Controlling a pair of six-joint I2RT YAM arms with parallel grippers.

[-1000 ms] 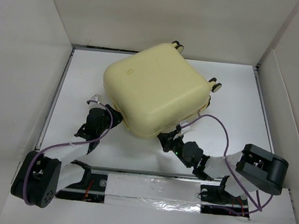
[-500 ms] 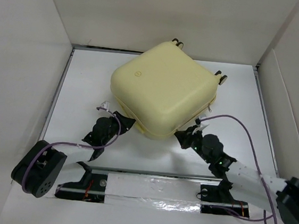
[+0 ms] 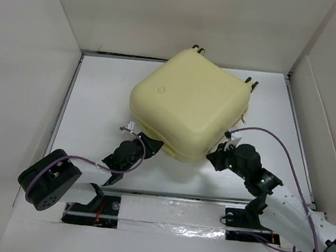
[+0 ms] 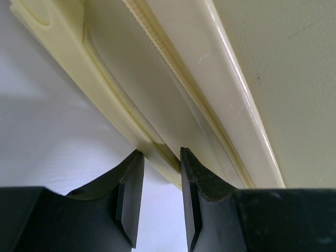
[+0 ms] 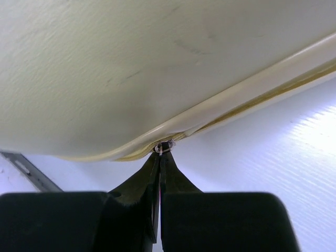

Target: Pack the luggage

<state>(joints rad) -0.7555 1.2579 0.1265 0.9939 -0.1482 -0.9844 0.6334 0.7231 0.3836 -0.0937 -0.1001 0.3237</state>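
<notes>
At the left, the left arm lies low along the table (image 3: 95, 100), its elbow folded near the front rail (image 3: 171, 207) and its forearm angled up and right, so that the left gripper (image 3: 152, 142) meets the near-left edge of the luggage (image 3: 188, 107). In the wrist view its fingers (image 4: 130, 194) stand a narrow gap apart with the side handle of the luggage reaching down between them; we cannot tell whether they press on it. The luggage sits closed in the middle of the table, turned diagonally, round emblem (image 3: 159, 90) up and wheels (image 3: 252, 82) toward the back wall. There is bare table to its left and along the front, less at the back and right. At the right, the right arm stretches out long from the lower right corner, a purple cable (image 3: 275, 139) looping over it, and the right gripper (image 3: 218, 156) touches the near-right corner. Its fingers are pinched together on a small metal ring (image 5: 164, 147) at the seam of the luggage (image 5: 131, 63).
</notes>
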